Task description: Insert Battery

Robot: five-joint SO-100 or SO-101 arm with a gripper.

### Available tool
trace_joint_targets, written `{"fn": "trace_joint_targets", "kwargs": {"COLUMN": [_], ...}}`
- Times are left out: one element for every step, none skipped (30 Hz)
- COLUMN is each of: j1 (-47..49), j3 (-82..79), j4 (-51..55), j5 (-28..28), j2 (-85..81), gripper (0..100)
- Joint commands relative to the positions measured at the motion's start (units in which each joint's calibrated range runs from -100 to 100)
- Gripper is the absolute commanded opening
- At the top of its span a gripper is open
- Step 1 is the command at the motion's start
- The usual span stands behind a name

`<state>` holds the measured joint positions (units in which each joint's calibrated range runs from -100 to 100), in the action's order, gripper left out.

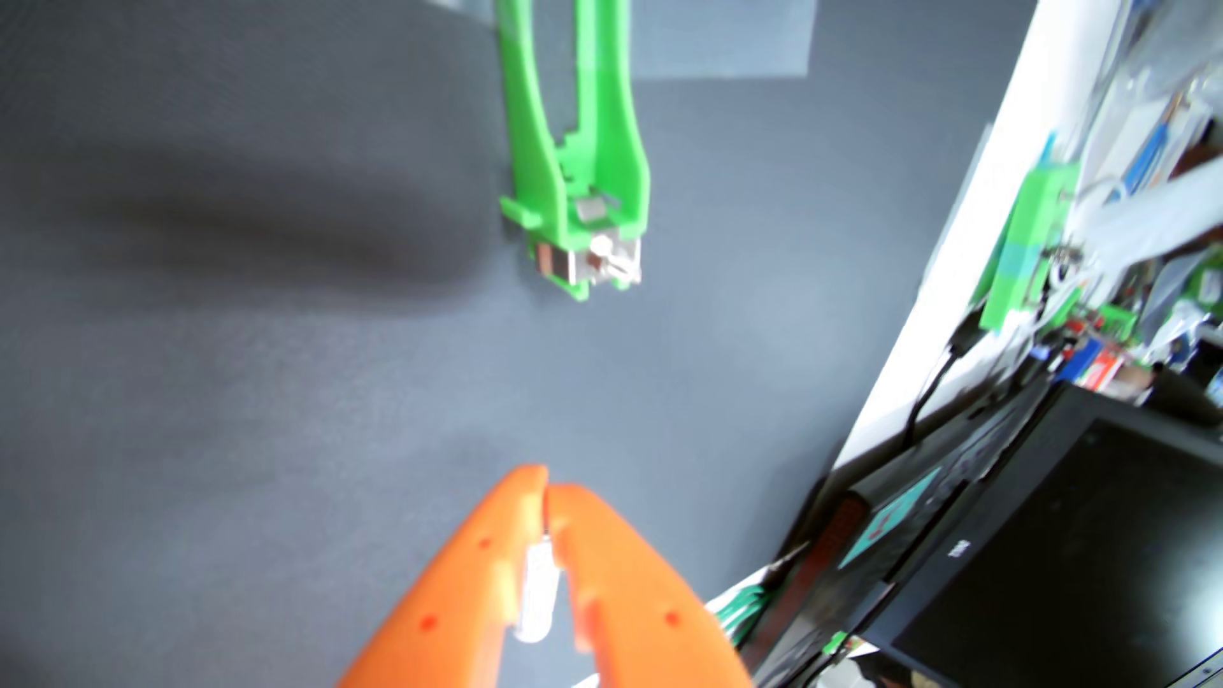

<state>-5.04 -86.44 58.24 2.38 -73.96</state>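
orange end effector (546, 488) tips closed and empty, a silvery battery (537, 595) on the mat beyond them; green holder (574, 165) well ahead on grey mat (265, 364)

A small pale logo sits on the black monitor's (1059, 562) bezel (blurred and inverted, its letters not legible); nothing else reads.

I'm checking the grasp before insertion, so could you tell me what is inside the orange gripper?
Nothing is held in the shut fingers of the orange gripper; behind them on the mat lies a pale, shiny cylinder, probably the battery. Its middle shows; its ends are covered or blurred.
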Motion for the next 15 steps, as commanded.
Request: {"fn": "trace_joint_targets", "kwargs": {"j1": [-0.98, -0.98, -0.98, -0.98, -0.98, -0.98, -0.98, -0.98, -0.98, -0.98, -0.98, -0.98, -1.22, -2.4, -4.17], "j3": [2.56, 4.36, 6.61, 8.14, 10.3, 12.64, 15.07, 17.41, 19.76, 22.01, 23.63, 25.07, 26.15, 27.05, 27.86], "j4": [-0.07, 0.18, 1.54, 3.4, 5.52, 7.38, 8.73, 9.92, 10.85, 11.53, 12.29, 12.88, 13.39, 13.65, 13.65], "j5": [-3.25, -3.82, -3.97, -4.23, -4.33, -4.33, -4.33, -4.23, -4.02, -3.97, -3.97, -3.97, -3.97, -4.02, -4.23], "j2": [-0.2, 0.3, 0.3, 0.39, 0.39, 0.39, 0.39, 0.39, 0.47, 0.55, 0.55, 1.14, 2.06, 3.72, 5.89], "gripper": [1, 1, 1, 1, 1, 1, 1, 1, 1, 1, 1, 1, 1, 1, 1]}}
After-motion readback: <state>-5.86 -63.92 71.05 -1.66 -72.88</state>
